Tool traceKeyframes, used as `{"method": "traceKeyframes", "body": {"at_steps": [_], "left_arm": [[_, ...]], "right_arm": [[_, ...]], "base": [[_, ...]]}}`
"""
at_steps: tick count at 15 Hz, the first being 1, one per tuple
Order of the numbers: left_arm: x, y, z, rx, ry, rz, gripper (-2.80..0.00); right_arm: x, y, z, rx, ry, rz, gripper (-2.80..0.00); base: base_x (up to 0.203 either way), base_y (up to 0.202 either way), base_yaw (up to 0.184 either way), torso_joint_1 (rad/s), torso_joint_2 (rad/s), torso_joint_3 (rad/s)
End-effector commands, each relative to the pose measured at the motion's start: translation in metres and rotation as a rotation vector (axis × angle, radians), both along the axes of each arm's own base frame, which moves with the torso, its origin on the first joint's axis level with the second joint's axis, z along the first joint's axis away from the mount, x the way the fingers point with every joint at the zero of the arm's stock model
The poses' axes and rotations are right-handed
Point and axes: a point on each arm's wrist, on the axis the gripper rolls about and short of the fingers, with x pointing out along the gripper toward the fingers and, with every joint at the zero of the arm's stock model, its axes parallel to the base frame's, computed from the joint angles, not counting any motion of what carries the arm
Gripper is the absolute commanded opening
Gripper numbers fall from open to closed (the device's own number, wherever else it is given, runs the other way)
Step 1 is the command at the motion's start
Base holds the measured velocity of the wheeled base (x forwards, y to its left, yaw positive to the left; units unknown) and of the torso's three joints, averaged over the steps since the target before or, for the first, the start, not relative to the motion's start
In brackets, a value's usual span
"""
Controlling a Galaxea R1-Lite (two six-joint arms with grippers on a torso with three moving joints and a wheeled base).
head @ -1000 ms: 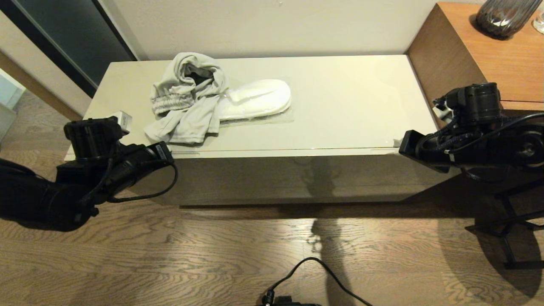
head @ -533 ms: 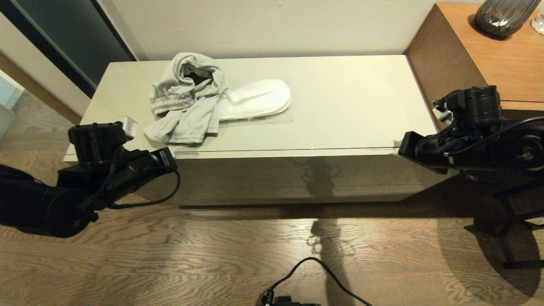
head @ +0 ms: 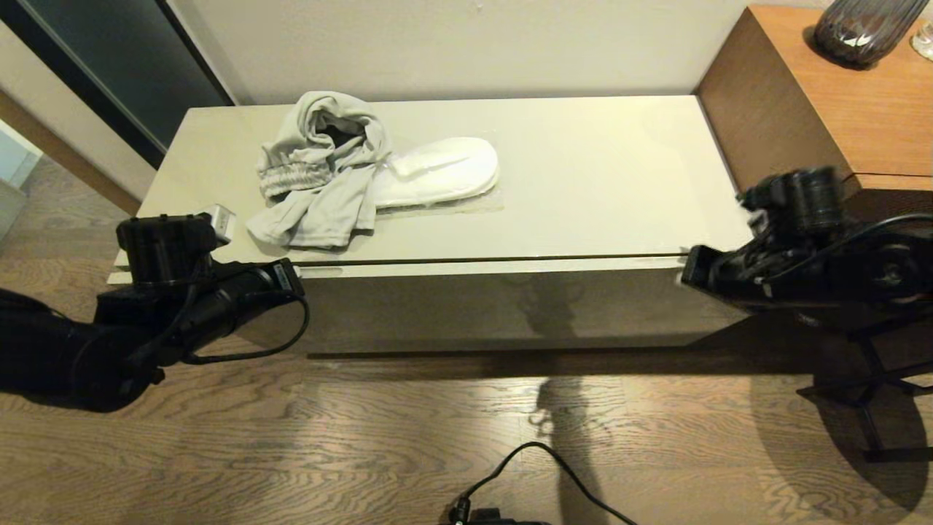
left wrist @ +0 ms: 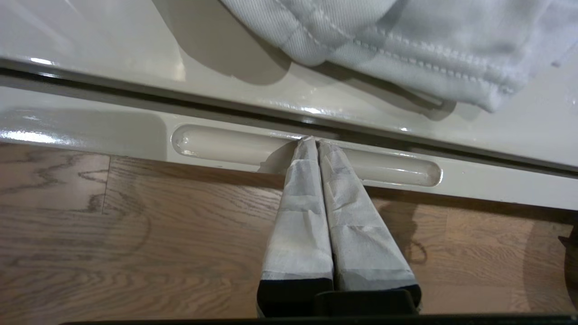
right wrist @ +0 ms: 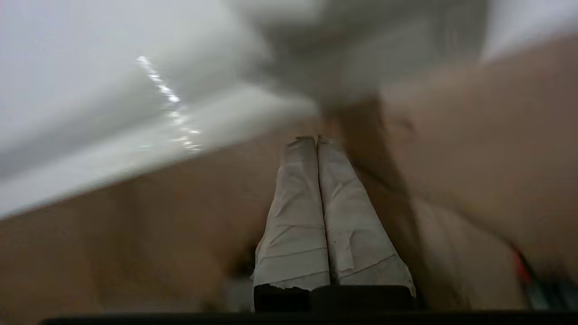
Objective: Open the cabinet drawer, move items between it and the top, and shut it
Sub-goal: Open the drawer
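Observation:
The cabinet drawer [head: 496, 306] stands out a little from the cabinet, with a thin dark gap under the top [head: 583, 175]. My left gripper [left wrist: 314, 141] is shut, and its taped tips sit inside the left handle slot [left wrist: 216, 145]. On the top lie the light grey garment [head: 321, 175] and, beside it, the white slippers [head: 444, 171] in clear plastic. A dark patch shows in the grey folds; I cannot tell whether it is the black garment. My right gripper [right wrist: 316, 139] is shut on nothing and hangs by the drawer's right end [head: 689, 270].
The taller brown wood-grain unit [head: 816, 95] stands against the cabinet's right end, with a dark glass vase [head: 864, 25] on it. Wood floor [head: 408, 437] lies in front, with a black cable [head: 525, 467]. The grey garment's hem [left wrist: 406, 58] hangs near the top's front edge.
The gap between the top and the drawer front has widened a little as my left arm drew back. My right arm has dropped lower and is blurred with motion.

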Motion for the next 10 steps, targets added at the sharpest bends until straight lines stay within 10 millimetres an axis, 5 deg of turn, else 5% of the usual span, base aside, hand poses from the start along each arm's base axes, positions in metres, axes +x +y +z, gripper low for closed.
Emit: {"method": "traceKeyframes", "body": {"at_steps": [1,7,10], "left_arm": [[-0.002,-0.003,-0.003,-0.001,0.023,-0.009,-2.80],[-0.008,-0.006,-0.011,0.007,0.058,-0.012,-2.80],[-0.008,-0.006,-0.010,0.011,0.054,-0.003,-2.80]], "right_arm": [[-0.002,-0.002,0.005,0.006,-0.024,-0.002,-2.80],[-0.010,-0.005,0.005,0.007,-0.015,-0.009,-2.80],[-0.019,-0.006,0.043,0.021,-0.137,-0.008,-2.80]], "base": [[0.000,0.000,0.000,0.000,0.00,0.000],[0.000,0.000,0.000,0.000,0.01,-0.005],[0.000,0.000,0.000,0.000,0.00,0.000]]}}
